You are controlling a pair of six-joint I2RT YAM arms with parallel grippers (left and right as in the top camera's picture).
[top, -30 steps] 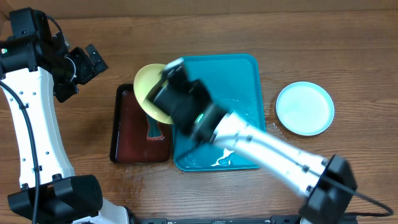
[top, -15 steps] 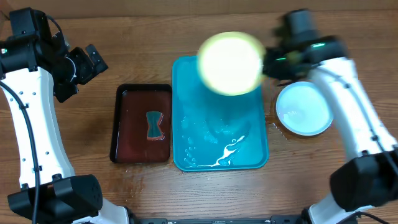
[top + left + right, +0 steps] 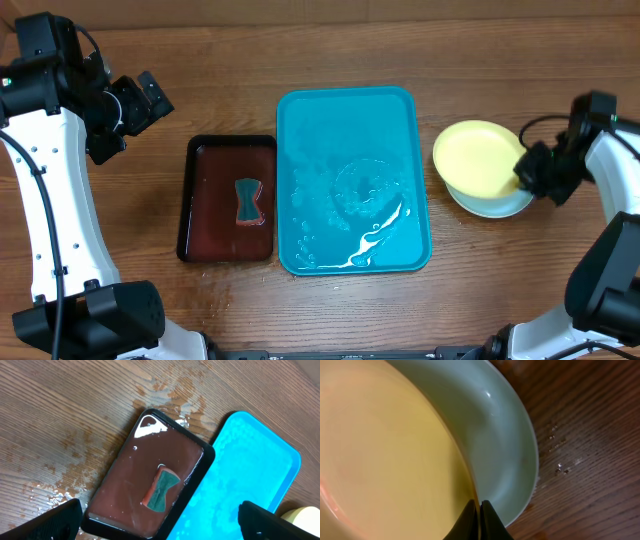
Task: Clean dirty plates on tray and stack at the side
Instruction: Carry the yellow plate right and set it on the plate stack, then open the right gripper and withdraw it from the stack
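The turquoise tray [image 3: 350,140] lies mid-table, wet, with no plates on it; its corner shows in the left wrist view [image 3: 250,475]. A pale yellow plate [image 3: 478,160] is pinched at its rim by my right gripper [image 3: 528,172], just over the white-bluish plate [image 3: 495,205] at the right of the tray. In the right wrist view the fingertips [image 3: 479,522] are shut on the yellow plate [image 3: 385,455] rim, with the white-bluish plate [image 3: 505,445] beneath. My left gripper [image 3: 140,100] hovers open far left, above the table; its gripper [image 3: 160,520] holds nothing.
A black tray with reddish-brown inside [image 3: 205,225] sits left of the turquoise tray and holds a small teal-and-orange sponge [image 3: 246,200], also seen as the sponge [image 3: 160,491]. Water droplets speckle the wood near the black tray [image 3: 125,505].
My right arm has swung the yellow plate from above the black tray, across the turquoise tray, to over the white-bluish plate at the right. The left arm has not moved.
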